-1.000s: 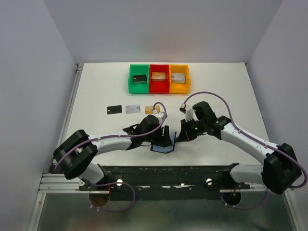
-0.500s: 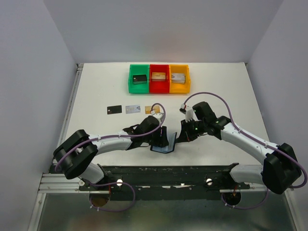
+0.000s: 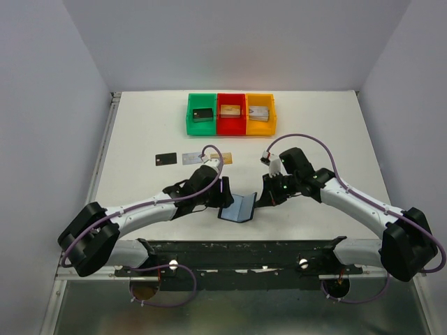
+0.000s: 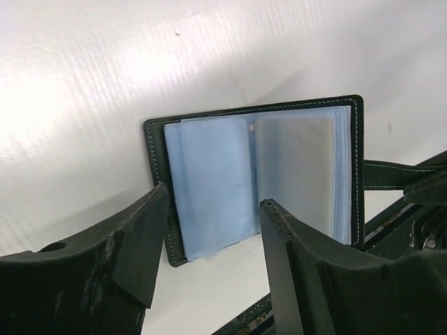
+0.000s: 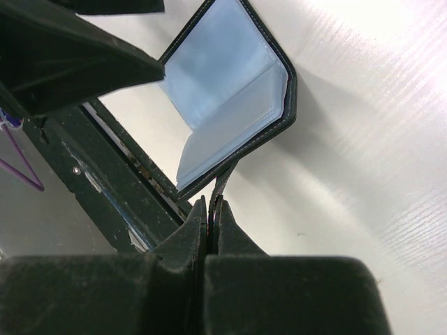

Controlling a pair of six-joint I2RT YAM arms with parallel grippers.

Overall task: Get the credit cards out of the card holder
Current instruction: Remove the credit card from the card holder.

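The black card (image 3: 165,159) and silver card (image 3: 190,158) lay side by side beyond the left arm (image 3: 147,207). The left gripper (image 4: 215,197) had drawn back leftward from the card holder (image 3: 237,207), jaws apart, nothing between them. The holder lay spread open, its visible sleeves (image 4: 209,181) bare, its strap pinched by the closed right gripper (image 5: 211,204). Likely little remained inside.
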